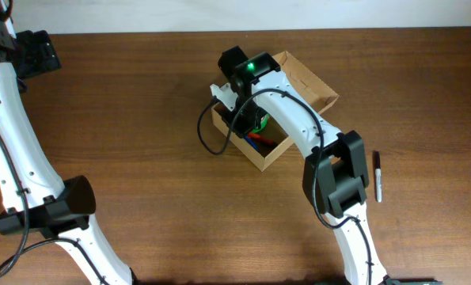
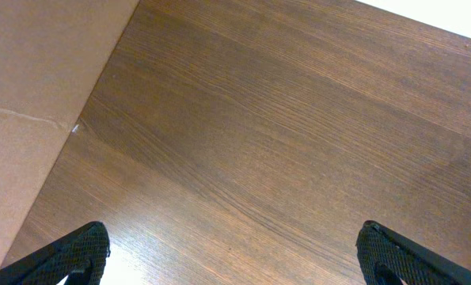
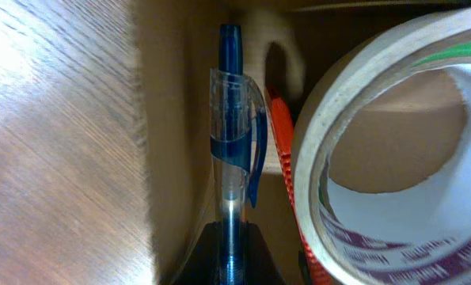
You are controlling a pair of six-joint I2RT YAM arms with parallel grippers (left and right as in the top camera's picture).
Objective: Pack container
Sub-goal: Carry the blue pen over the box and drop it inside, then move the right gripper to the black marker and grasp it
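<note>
The container (image 1: pixel 300 77) is a tan cardboard box with an open flap lid, at the table's middle back. My right gripper (image 1: pixel 247 111) reaches down into it. In the right wrist view the gripper (image 3: pixel 231 253) is shut on a blue pen (image 3: pixel 233 150) with a clear cap, held along the box's inner wall (image 3: pixel 176 134). A tape roll (image 3: pixel 377 166) and a red pen (image 3: pixel 281 150) lie inside the box beside it. My left gripper (image 2: pixel 231 257) is open and empty above bare wood, far left; it shows in the overhead view (image 1: pixel 36 54) too.
A black marker (image 1: pixel 378 176) lies on the table right of the right arm. A sheet of cardboard (image 2: pixel 29 103) lies at the left edge of the left wrist view.
</note>
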